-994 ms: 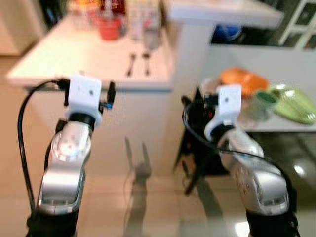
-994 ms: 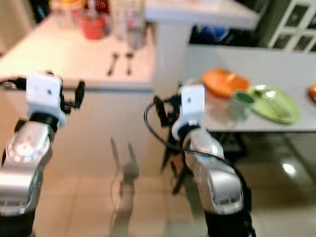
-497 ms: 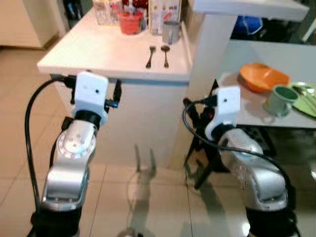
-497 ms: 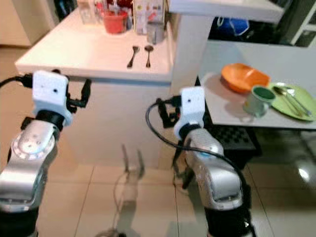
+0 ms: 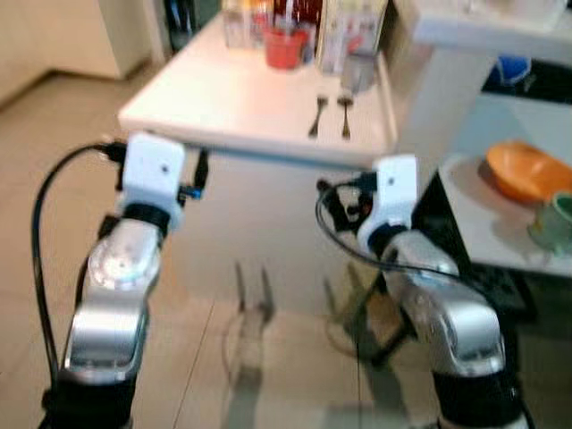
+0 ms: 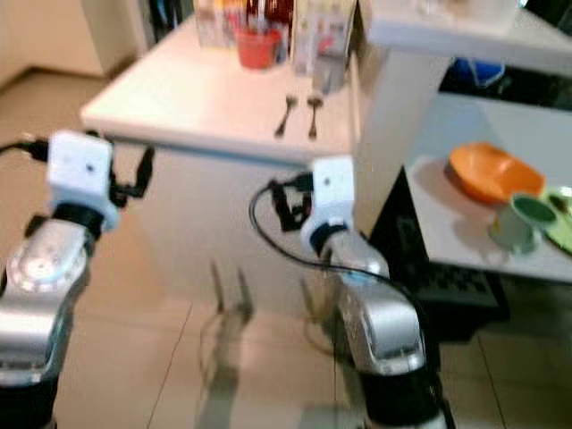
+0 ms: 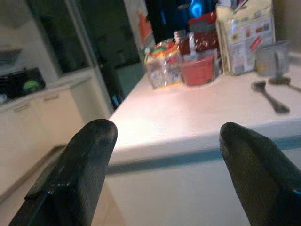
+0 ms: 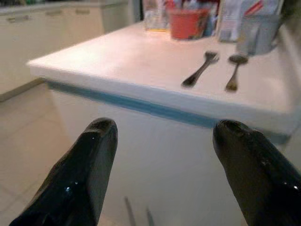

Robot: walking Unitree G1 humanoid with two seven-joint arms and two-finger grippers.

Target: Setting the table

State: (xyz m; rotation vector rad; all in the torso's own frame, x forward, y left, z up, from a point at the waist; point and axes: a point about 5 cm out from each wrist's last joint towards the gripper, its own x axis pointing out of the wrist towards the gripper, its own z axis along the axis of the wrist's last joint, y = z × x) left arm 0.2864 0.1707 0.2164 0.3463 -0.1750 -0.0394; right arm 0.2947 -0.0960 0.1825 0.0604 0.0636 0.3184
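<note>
On the white counter, toward its right side, lie a dark fork and spoon, side by side, handles toward the near edge, not touching. Just beyond them stands a grey metal cup; further left, a red bowl and food packets. Right of the counter, a lower table carries an orange bowl and green mug. Left gripper and right gripper hang short of the counter's near edge, fingers spread wide, holding nothing.

White counter — beige tiled floor — cabinets
</note>
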